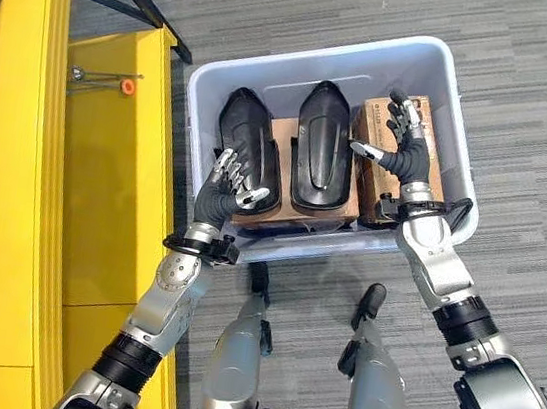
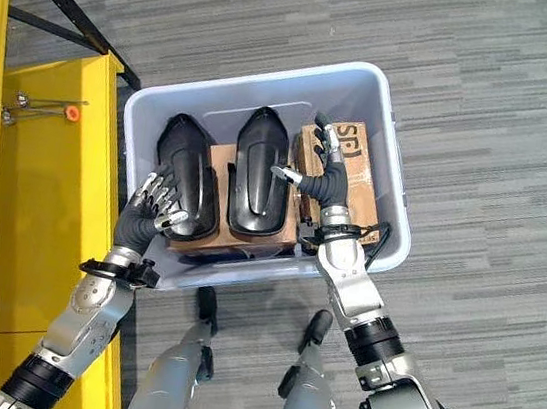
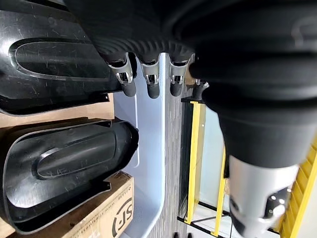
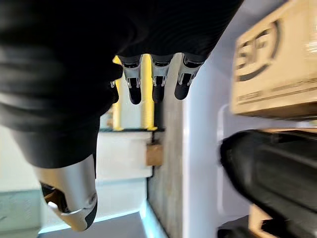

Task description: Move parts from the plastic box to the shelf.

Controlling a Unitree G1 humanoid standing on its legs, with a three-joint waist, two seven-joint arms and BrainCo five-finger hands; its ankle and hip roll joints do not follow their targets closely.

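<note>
Just left of the centre of the left eye view, the left hand [image 1: 225, 186] reaches over the near rim of the plastic box [image 1: 451, 82], its fingers [image 1: 226, 166] loosely spread and relaxed, clamped on nothing, tips resting at the near end of the left black part [image 1: 248, 143]. In its own wrist view those fingers [image 3: 151, 84] hang straight past the ribbed cover, with the pale box wall beyond them. At right of centre, the right hand [image 1: 400, 146] hovers inside the box over the cardboard box [image 1: 381, 118], fingers apart and upright, thumb stretched toward the middle black part [image 1: 321, 145], gripping nothing; whether it touches the carton below cannot be told. Its wrist view shows the fingers [image 4: 156, 84] extended in a row, nothing between them. Inside the box, mid-frame, 2 black moulded parts lie side by side on brown cardboard [image 1: 281, 130], long ends pointing away from the robot, with the carton just beside them at the right wall. The box sits on the grey carpet floor [image 1: 535, 57]. Along the left edge stands the yellow shelf [image 1: 106, 172], with a small tool with an orange tip [image 1: 126, 86] lying on it at the upper left.
</note>
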